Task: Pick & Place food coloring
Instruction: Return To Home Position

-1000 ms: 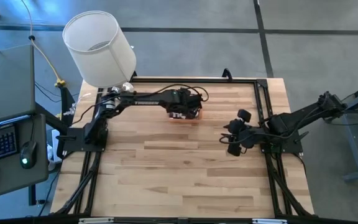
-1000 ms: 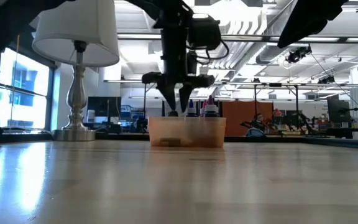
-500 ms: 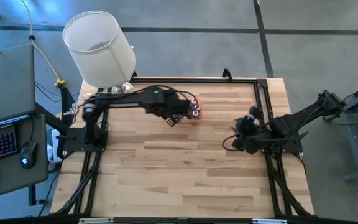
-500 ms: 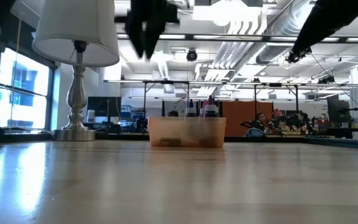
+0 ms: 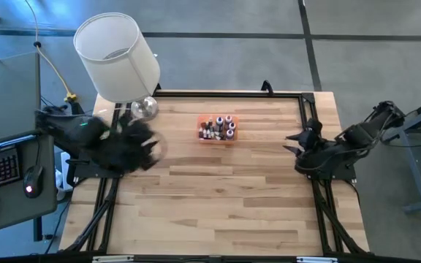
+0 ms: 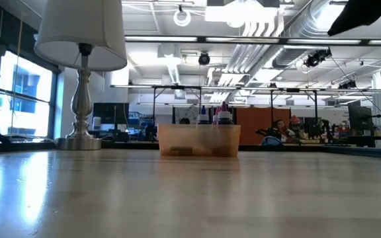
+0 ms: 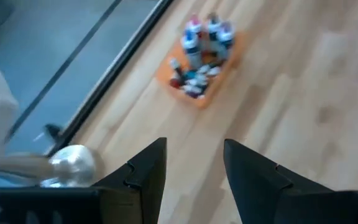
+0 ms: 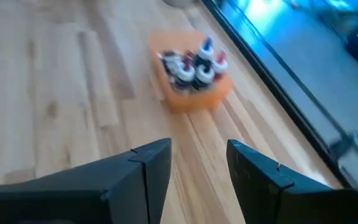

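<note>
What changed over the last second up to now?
The left gripper pulled away from over the orange tray back to the left edge of the table, open and empty. The right gripper retracted toward the right edge. The food coloring bottles, tray and lamp stayed put.

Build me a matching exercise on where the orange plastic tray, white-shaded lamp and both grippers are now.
Things: 1 orange plastic tray; 2 white-shaded lamp; 3 left gripper; 4 right gripper.
Places: A right edge of the wooden table, open; B corner beside the left arm; C between the arms, holding small white-capped bottles; D left edge, open.
Pairs: 1-C, 2-B, 3-D, 4-A.
</note>
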`<state>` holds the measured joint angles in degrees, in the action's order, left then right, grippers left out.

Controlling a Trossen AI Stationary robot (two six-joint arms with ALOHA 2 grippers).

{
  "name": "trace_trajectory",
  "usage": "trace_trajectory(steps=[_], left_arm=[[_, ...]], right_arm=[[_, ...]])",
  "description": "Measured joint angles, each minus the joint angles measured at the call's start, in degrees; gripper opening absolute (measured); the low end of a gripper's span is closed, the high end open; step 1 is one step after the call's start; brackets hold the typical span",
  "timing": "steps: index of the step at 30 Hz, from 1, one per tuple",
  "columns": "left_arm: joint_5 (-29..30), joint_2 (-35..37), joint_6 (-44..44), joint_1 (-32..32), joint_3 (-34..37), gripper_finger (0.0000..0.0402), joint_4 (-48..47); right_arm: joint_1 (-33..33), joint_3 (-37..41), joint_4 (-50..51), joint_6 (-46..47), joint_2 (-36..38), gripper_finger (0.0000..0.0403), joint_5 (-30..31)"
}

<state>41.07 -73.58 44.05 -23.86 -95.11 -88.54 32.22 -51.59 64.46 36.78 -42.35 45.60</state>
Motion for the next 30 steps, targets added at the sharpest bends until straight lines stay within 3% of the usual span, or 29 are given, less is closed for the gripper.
trace_trajectory(steps=[7,12,15,24,30], left_arm=[[4.16,20.86,1.37,-11.52,30.75,0.0156,17.33],[9.24,35.32,0.38,-12.58,48.47,0.0156,28.95],[12.37,43.83,-5.81,-12.52,57.24,0.0156,39.59],[9.12,62.02,-37.49,-12.52,75.90,0.0156,78.87],[7.59,67.52,-40.96,-12.52,83.83,0.0156,85.36]], right_arm=[[6.93,6.40,-12.42,-12.01,4.10,0.0149,1.80],[9.62,15.16,-23.03,-16.34,11.34,0.0149,-3.08],[10.10,18.30,-28.42,-21.74,16.83,0.0149,-7.33],[10.20,23.49,-38.98,-33.46,32.23,0.0149,-15.90],[10.20,30.54,-48.65,-38.96,37.37,0.0149,-15.27]])
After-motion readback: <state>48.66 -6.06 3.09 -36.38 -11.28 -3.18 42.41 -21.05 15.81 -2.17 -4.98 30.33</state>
